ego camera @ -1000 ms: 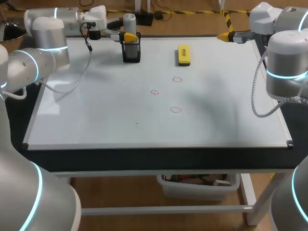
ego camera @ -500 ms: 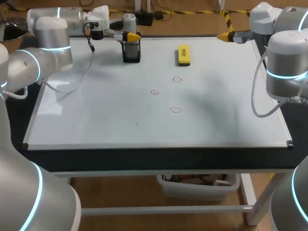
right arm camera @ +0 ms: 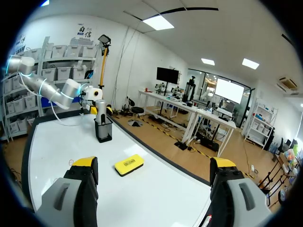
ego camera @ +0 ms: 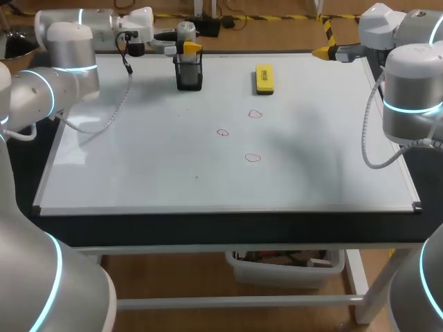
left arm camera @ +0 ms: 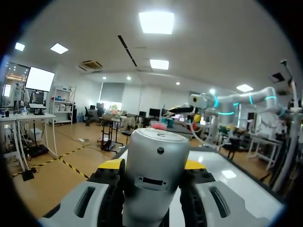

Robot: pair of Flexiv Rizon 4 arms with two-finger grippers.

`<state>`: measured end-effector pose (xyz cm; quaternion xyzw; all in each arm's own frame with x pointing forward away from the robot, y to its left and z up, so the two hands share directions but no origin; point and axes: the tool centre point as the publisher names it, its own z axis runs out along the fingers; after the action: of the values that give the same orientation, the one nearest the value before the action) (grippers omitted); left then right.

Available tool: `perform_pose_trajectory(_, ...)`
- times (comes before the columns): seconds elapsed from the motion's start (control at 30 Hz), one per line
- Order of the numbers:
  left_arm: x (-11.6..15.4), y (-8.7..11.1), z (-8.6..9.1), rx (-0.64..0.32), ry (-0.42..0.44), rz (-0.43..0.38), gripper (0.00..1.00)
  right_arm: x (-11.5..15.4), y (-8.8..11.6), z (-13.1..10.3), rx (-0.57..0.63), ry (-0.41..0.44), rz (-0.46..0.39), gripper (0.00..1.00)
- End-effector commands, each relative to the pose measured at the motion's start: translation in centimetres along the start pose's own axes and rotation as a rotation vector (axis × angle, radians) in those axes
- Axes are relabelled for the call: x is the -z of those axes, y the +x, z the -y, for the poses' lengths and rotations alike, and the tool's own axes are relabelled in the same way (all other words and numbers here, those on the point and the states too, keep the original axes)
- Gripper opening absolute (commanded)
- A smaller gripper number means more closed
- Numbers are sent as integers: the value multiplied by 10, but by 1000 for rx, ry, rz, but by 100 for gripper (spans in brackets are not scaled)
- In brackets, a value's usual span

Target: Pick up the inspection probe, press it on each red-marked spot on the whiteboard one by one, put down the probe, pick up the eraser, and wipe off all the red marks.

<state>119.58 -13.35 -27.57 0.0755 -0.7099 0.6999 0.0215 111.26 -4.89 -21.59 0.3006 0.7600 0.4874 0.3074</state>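
The grey cylindrical inspection probe stands upright in a black holder at the back of the whiteboard. My left gripper is at the probe's upper part; in the left wrist view the probe fills the gap and both fingers press its sides. The yellow eraser lies to the right of the holder. Three red marks sit mid-board. My right gripper hangs open over the board's back right corner, with the eraser ahead of it.
The whiteboard covers nearly the whole tabletop, with a black table border along its front edge. The right wrist view shows the holder with the probe far ahead across the board.
My left gripper's fingers have closed from wide open onto the probe, and the gripper has stayed in place. The right arm has not moved.
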Motion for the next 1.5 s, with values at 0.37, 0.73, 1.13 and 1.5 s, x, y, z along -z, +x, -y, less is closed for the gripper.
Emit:
perform_pose_trajectory(0.37, 0, 4, 28, -54, 15, -3, 0, 0, -1, 0, 0, 0, -1, 100)
perform_pose_trajectory(0.73, 7, 9, 71, -93, 47, 49, 0, 0, -1, 0, 0, 0, -1, 100)
perform_pose_trajectory(1.13, 19, 30, 130, -119, 64, 101, 0, 0, -1, 0, 0, 0, -1, 100)
perform_pose_trajectory(1.5, 45, 57, 152, -133, 33, 222, 0, 0, -1, 0, 0, 0, -1, 100)
